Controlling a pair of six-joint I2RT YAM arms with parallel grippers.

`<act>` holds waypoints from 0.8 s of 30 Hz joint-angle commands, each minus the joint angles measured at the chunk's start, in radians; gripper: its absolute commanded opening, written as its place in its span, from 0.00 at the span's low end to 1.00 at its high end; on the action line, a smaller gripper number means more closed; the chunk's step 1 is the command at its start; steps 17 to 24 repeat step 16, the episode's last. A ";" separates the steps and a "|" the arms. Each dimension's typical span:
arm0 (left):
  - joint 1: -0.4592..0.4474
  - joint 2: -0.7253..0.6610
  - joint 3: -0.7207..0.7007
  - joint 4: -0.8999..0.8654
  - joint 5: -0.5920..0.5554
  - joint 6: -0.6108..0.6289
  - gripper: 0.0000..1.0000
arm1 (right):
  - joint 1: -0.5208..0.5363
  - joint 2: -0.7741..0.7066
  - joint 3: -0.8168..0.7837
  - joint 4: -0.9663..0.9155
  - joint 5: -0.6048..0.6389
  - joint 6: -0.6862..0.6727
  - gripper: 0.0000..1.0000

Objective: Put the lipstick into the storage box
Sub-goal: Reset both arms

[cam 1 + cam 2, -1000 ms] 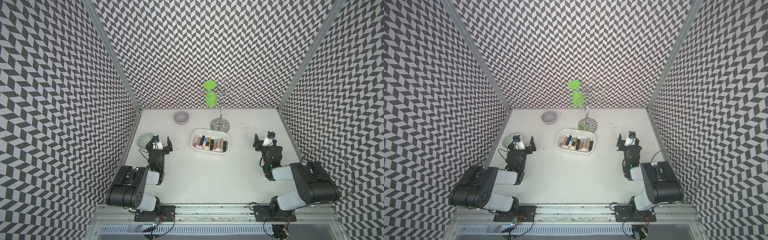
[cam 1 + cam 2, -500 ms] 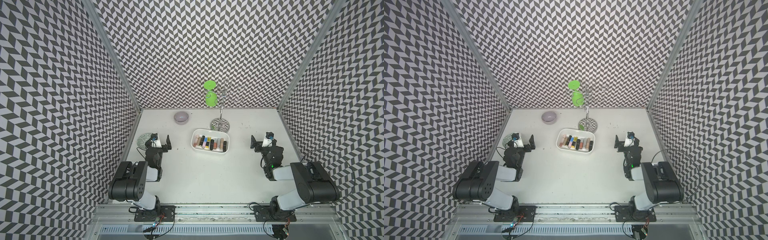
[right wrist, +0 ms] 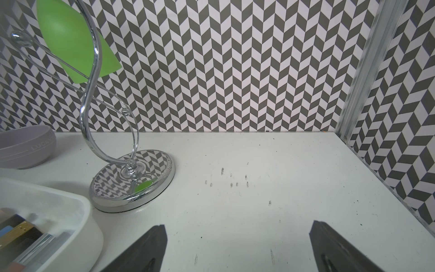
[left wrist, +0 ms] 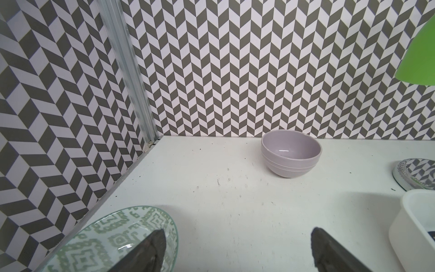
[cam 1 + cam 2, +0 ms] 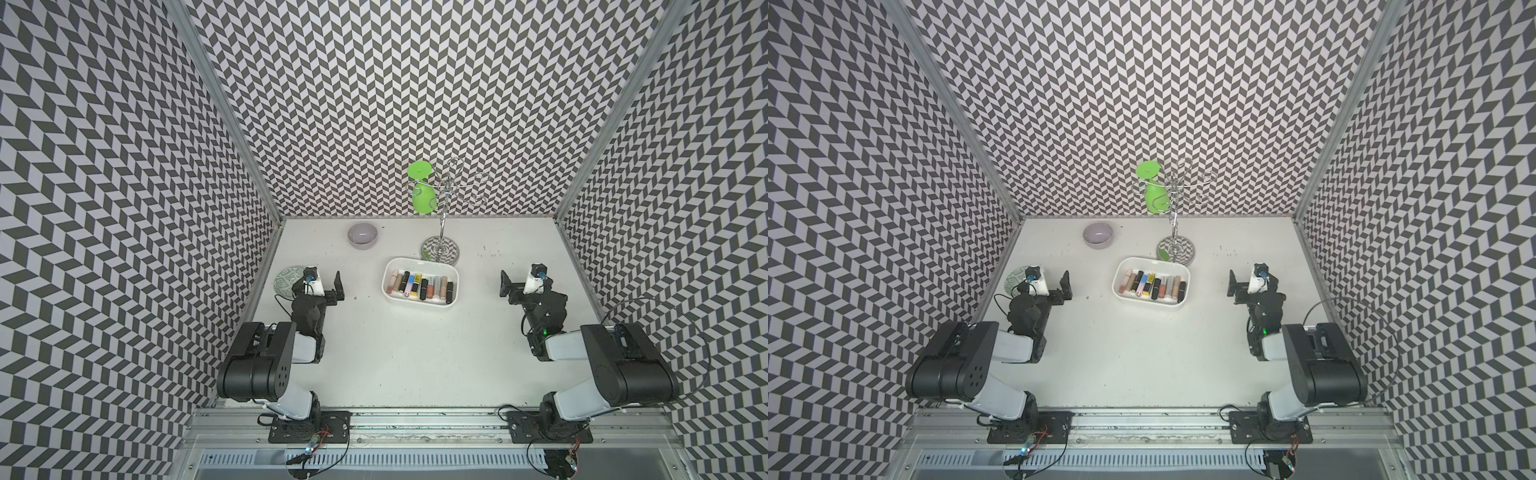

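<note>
Lipsticks lying side by side inside the white storage box mid-tabletop, left claw and right claw both gaping wide, gripping nothing, hovering well apart on either side of the box

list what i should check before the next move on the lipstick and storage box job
1. Lipsticks inside the storage box: ok, they lie side by side in a row.
2. No lipstick loose on the table: ok, none shows in either top view.
3. Left gripper open and empty: ok.
4. Right gripper open and empty: ok.
5. Both grippers apart from the storage box: ok, one on each side of it.
6. Left gripper clear of the green-patterned plate: ok, it is well above it, though one finger overlaps it in the left wrist view.
</note>
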 commanded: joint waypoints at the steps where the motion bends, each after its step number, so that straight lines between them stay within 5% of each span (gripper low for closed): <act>1: 0.001 -0.009 0.007 -0.004 0.011 -0.005 0.99 | -0.004 0.005 0.004 0.041 -0.013 -0.008 0.99; 24: 0.001 -0.010 0.007 -0.004 0.011 -0.004 0.99 | -0.005 0.010 -0.002 0.057 -0.014 -0.007 1.00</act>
